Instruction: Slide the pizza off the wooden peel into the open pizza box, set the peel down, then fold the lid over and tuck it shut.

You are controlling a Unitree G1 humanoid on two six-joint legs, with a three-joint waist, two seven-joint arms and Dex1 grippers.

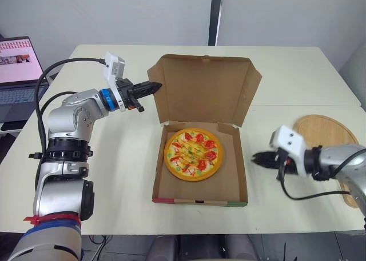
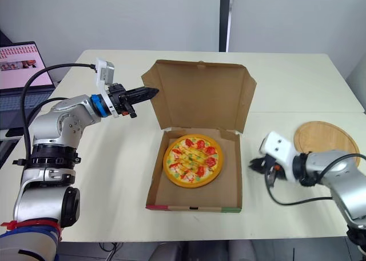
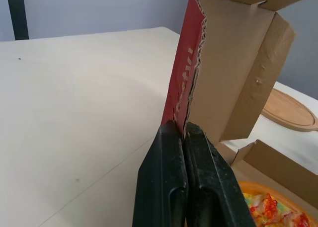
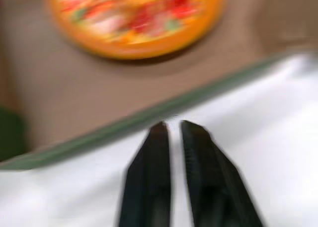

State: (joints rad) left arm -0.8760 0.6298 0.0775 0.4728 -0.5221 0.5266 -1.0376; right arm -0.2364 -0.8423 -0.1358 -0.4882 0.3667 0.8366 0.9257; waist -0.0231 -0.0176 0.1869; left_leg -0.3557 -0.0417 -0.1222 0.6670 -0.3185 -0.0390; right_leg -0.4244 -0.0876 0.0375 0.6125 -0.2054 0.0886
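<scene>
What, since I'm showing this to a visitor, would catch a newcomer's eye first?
The colourful pizza lies in the open pizza box, its lid standing upright. The left hand, fingers shut, meets the lid's left edge; the wooden peel lies on the table at the right.

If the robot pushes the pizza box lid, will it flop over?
Probably it swings as one stiff sheet: the lid looks like corrugated cardboard, creased at the back. It likely feels light, being thin. The side flap by the left pincer may bend first.
</scene>
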